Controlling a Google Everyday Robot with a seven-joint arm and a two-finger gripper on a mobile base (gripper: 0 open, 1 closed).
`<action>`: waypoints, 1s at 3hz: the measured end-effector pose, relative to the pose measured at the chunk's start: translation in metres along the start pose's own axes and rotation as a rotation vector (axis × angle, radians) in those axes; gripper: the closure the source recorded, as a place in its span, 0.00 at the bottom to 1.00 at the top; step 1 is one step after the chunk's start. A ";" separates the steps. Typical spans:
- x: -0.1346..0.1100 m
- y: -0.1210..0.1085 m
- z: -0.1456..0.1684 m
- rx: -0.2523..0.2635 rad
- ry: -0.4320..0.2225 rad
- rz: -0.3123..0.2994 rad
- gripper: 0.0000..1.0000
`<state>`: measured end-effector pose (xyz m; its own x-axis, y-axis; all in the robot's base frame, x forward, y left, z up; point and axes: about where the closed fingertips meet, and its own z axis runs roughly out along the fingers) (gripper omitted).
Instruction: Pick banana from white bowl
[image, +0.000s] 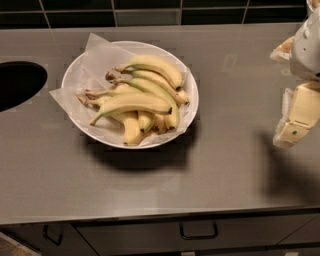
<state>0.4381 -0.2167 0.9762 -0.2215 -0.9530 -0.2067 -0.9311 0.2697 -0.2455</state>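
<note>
1. The gripper (278, 97) hangs over the counter (225, 175) at the 3 o'clock edge of the view. Its jaws stand apart with nothing between them.
2. The white bowl (194, 100) sits well apart from the gripper, toward 9 o'clock from it, with bare counter between. It is lined with crinkled paper (100, 50) and holds a pile of bananas.
3. The banana (137, 102) lies on top of that pile, just to the 6 o'clock side of the bowl's middle. Nothing covers it.
4. Its long axis runs roughly from 8 o'clock to 3 o'clock. The thin green-tinged stem points to 8 o'clock, out toward the rim, and the dark tip points to 3 o'clock, toward the gripper.
5. So the fruit lies nearly end-on to the gripper's line of approach. I judge the jaws must travel toward 9 o'clock, then close across the banana's width, along the 12-to-6 line, near its middle.
6. Shorter bananas press against it on the 6 o'clock side and another long one on the 12 o'clock side, so a low grasp could catch a neighbour.
</note>
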 end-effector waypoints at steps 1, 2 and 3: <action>0.000 0.000 0.000 0.000 0.000 0.000 0.00; -0.012 0.001 -0.001 0.006 -0.004 -0.035 0.00; -0.058 0.018 0.010 -0.023 -0.021 -0.148 0.00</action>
<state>0.4369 -0.1551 0.9747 -0.0751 -0.9789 -0.1900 -0.9597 0.1227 -0.2527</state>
